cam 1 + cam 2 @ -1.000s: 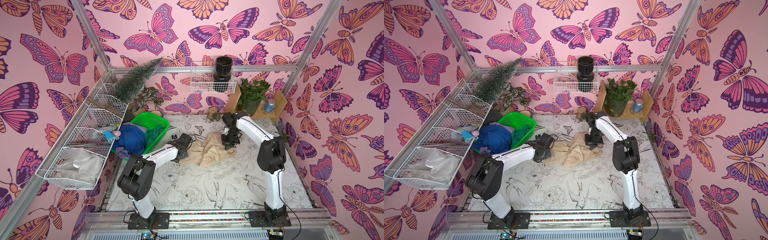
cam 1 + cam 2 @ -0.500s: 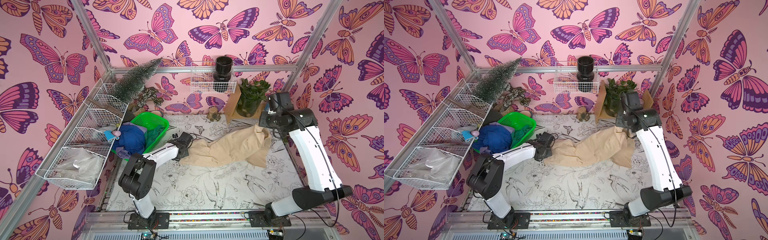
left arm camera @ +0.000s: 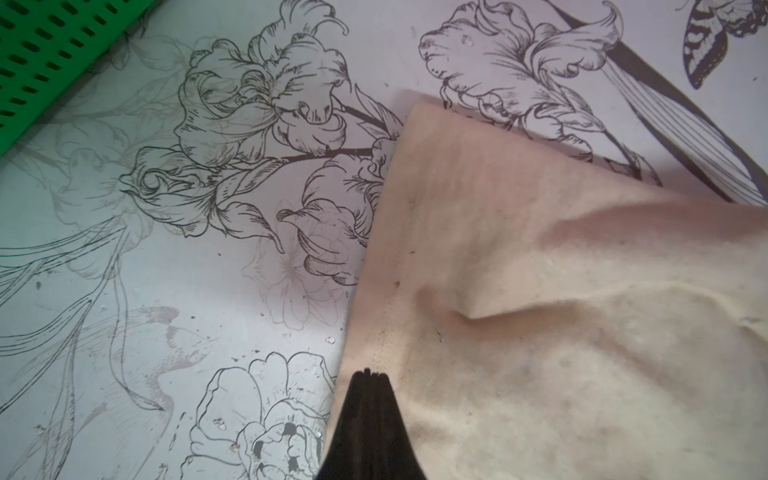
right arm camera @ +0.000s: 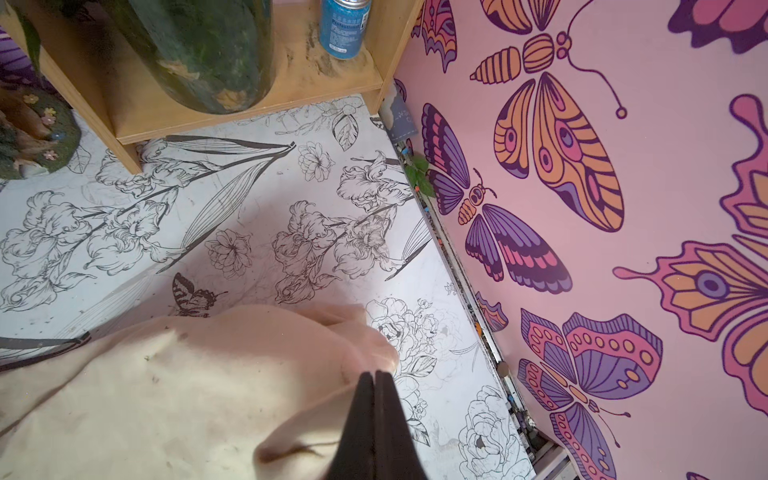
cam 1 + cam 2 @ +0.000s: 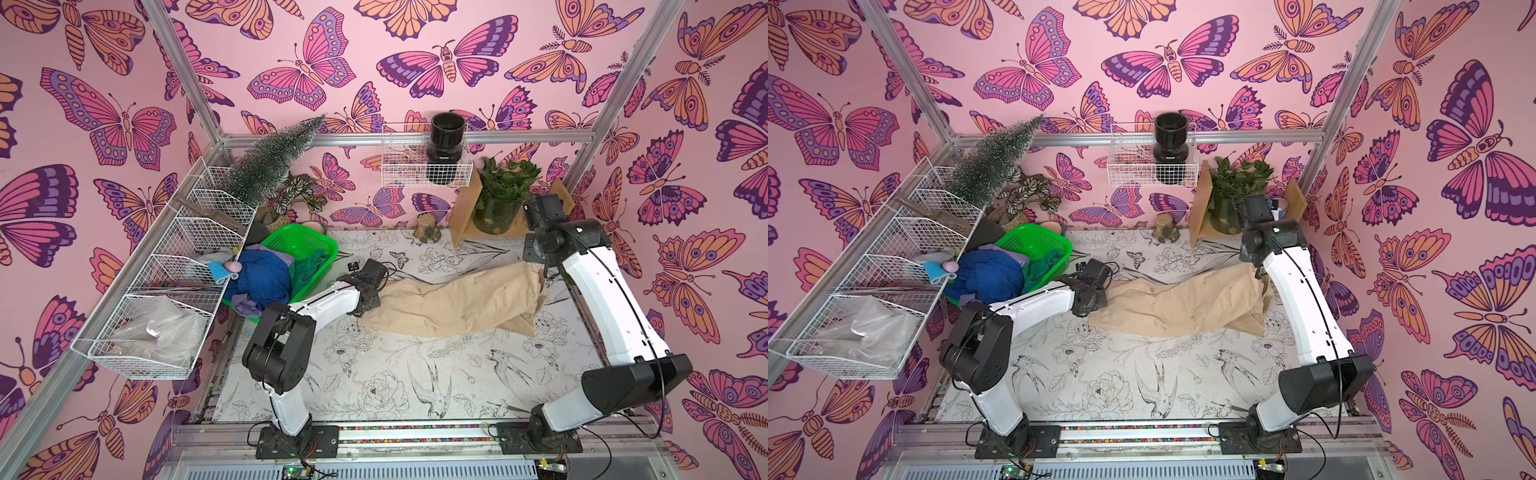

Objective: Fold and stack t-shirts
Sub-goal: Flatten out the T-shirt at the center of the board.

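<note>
Risk: slip from thin bite | beige t-shirt (image 5: 453, 303) stretched across worktop (image 5: 374, 374) far half, reaching near right edge | left gripper (image 3: 371, 372) clamped on hem, right gripper (image 4: 375, 374) clamped on opposite end | if pulled tauter, likely lost; bunched right end likely folded crooked

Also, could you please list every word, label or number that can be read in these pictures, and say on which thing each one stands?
"Professional": on the label of the blue can standing on the wooden shelf; the smaller lines under it are too small to read.
Dark grey card at the foot of the wall: pale letters, too blurred and cut off to read.
No other text can be read in any view.
</note>
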Robot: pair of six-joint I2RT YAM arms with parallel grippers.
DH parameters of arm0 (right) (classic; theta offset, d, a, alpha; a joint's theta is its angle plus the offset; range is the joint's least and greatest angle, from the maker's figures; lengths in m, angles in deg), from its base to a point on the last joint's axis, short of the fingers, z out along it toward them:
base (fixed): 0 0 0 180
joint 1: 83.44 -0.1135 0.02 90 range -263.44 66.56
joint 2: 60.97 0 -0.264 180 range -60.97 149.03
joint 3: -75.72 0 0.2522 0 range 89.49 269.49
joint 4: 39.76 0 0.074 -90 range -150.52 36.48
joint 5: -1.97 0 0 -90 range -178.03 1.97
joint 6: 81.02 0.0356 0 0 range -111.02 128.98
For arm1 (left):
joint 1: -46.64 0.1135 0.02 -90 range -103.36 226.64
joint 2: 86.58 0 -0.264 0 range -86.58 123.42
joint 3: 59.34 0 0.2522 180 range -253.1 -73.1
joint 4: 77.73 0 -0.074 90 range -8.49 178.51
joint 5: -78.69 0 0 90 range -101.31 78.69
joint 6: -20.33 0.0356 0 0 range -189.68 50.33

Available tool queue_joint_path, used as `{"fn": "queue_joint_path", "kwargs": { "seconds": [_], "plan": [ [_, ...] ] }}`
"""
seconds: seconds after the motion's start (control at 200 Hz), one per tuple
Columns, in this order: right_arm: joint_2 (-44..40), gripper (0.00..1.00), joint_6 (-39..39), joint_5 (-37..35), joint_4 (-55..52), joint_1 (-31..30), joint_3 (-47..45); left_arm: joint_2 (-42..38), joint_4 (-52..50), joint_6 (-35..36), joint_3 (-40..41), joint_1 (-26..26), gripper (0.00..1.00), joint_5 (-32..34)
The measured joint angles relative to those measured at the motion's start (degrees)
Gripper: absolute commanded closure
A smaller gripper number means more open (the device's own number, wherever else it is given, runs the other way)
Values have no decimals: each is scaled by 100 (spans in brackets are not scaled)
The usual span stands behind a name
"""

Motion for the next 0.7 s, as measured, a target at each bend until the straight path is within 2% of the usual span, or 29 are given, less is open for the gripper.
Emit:
{"fn": "queue_joint_path", "kwargs": {
  "seconds": [0.075,0.155,0.21,0.33,0.481,0.701],
  "plan": [
    [0,100,4,39,0,-2,0,96,11,-57,-33,17,81,-79],
    [0,100,4,87,31,0,-35,186,72,-160,-15,87,72,-240],
    [0,100,4,109,63,-2,-105,236,214,-282,37,192,70,-391],
    [0,100,2,162,85,0,-280,439,535,-378,116,586,59,-754],
    [-15,100,0,216,146,0,-374,629,846,-343,-28,944,55,-1071],
    [-37,100,0,269,179,0,-435,1143,1178,-151,-835,1067,53,-1541]
  ]
}}
